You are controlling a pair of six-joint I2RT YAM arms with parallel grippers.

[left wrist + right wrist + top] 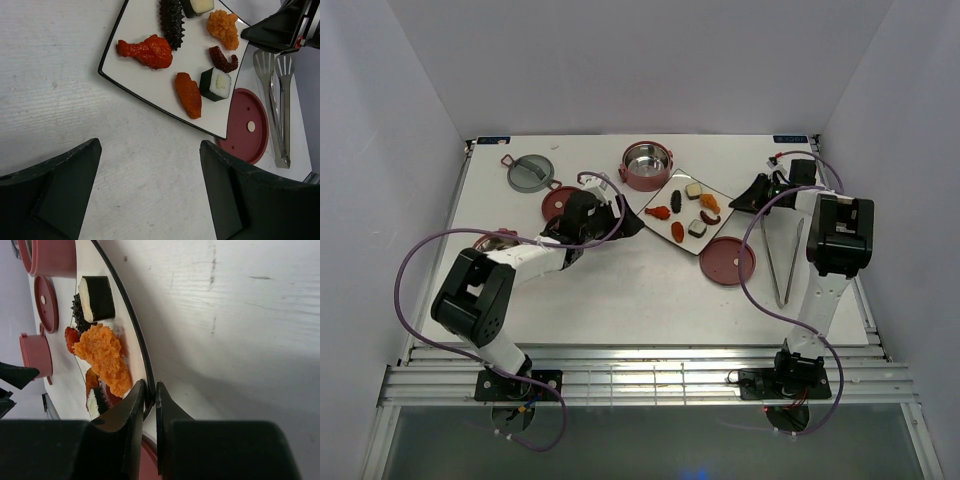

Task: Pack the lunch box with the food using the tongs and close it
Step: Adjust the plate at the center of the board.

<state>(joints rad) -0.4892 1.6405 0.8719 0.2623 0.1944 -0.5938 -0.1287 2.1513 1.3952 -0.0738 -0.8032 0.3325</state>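
The grey-green lid point(532, 172) lies at upper left. The left gripper point(150, 147), jaws wide apart, sits left of the square plate point(690, 211) carrying the food point(658, 212); a red bowl point(646, 165) stands above. The right gripper point(150, 388) pinches the plate's rim. The tongs point(785, 262) lie unheld at far right.

Top view, centre left: the left arm point(525, 258) hides most of one bowl point(493, 238). Left wrist view: the top edge cuts the plate point(150, 82) and a sushi piece point(199, 5). Right wrist view, upper left: another bowl point(50, 257) is cut off.
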